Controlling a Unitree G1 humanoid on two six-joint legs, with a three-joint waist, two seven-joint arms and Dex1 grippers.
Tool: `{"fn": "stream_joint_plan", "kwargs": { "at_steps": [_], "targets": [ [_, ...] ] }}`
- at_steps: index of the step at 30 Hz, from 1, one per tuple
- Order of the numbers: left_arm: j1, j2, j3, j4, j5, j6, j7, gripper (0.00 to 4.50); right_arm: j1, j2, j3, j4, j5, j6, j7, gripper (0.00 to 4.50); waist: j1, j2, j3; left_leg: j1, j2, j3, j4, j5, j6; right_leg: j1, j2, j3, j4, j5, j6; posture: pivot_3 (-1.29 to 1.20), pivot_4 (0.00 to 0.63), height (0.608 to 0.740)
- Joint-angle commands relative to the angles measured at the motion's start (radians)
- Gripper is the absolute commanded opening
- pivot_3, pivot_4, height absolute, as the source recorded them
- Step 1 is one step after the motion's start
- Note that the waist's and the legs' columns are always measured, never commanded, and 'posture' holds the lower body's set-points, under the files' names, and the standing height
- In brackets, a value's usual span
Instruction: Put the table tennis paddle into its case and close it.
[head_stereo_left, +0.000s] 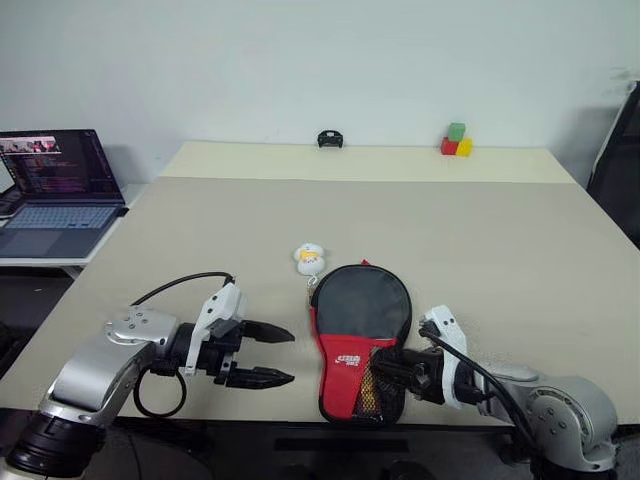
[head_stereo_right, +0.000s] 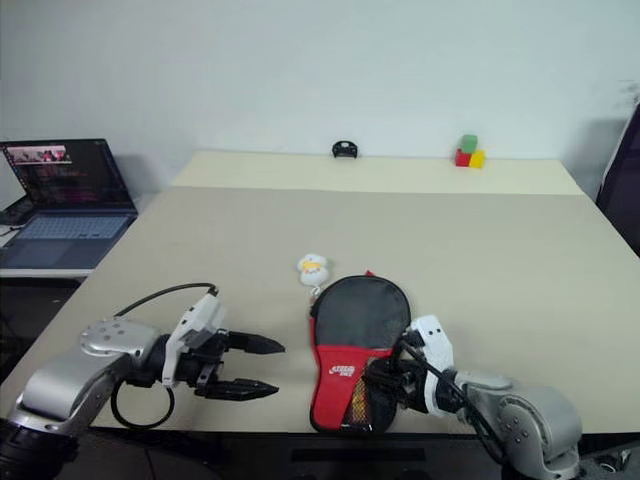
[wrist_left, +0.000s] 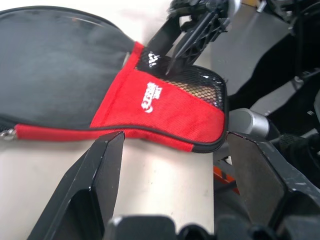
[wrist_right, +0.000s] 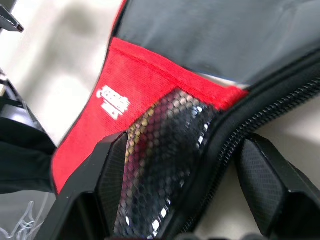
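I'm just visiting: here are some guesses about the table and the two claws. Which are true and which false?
1. The case lies flat near the table's front edge. True.
2. The left claw grips the case. False: it stands open beside the case, apart from it.
3. A small white-yellow charm lies beyond the case. True.
4. The coloured blocks sit beside the laptop. False: they sit at the table's far right.
5. The right claw is at the case's mesh pocket. True.

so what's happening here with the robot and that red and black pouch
The paddle case lies flat at the near edge of the table, its small charm beside it. The right gripper sits open at the case's mesh pocket end, fingers either side of its zipped edge. The left gripper waits open beside the case, not touching it.
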Motion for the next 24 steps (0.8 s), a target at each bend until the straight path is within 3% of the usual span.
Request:
{"fn": "stream_joint_plan", "kwargs": {
  "at_steps": [1,4,7,12,17,24],
  "targets": [
    [0.019,-0.009,0.052,-0.037,-0.015,-0.016,0.031,3.55,0.047,-0.110,-0.052,-0.026,-0.032,-0.169,0.057,3.28,0.000,0.000,0.000,0.000,0.000,0.000,0.000,0.000,0.000,0.000,0.000,0.000,0.000,0.000,0.000,0.00,0.150,0.740],
    [0.038,-0.017,0.080,-0.042,-0.019,-0.013,0.061,3.55,0.090,-0.198,-0.017,-0.004,-0.073,-0.358,0.133,3.28,-0.005,0.001,0.000,0.000,0.001,0.000,-0.001,0.000,0.000,-0.001,0.001,0.000,0.000,0.000,0.000,0.00,0.150,0.740],
    [0.046,-0.022,0.113,-0.036,-0.020,-0.009,0.097,3.55,0.082,-0.229,-0.030,0.032,-0.029,-0.419,0.207,3.28,-0.017,0.001,0.001,0.000,0.002,0.000,-0.001,0.000,0.000,-0.001,0.002,0.000,0.001,0.000,0.000,0.00,0.150,0.740],
    [0.039,-0.042,0.167,-0.020,-0.025,0.005,0.170,3.55,-0.009,-0.228,-0.026,0.067,0.034,-0.460,0.253,4.47,-0.016,0.001,0.001,0.001,0.002,0.001,-0.001,0.000,0.000,-0.001,0.002,0.001,0.001,0.000,0.000,0.00,0.150,0.740],
    [0.037,-0.059,0.214,-0.022,-0.042,0.026,0.225,3.55,-0.139,-0.237,0.082,0.124,-0.004,-0.527,0.279,4.47,-0.013,0.001,0.001,0.000,0.002,0.000,-0.001,0.000,0.000,-0.001,0.002,0.000,0.001,0.000,0.000,0.00,0.150,0.740],
    [0.011,-0.088,0.243,0.014,-0.021,0.025,0.324,3.55,-0.310,-0.155,0.252,0.256,-0.052,-0.588,0.291,4.47,-0.013,0.001,0.001,0.000,0.002,0.000,-0.001,0.000,0.000,-0.002,0.002,0.001,0.001,0.000,0.000,0.00,0.150,0.740]
  ]
}}
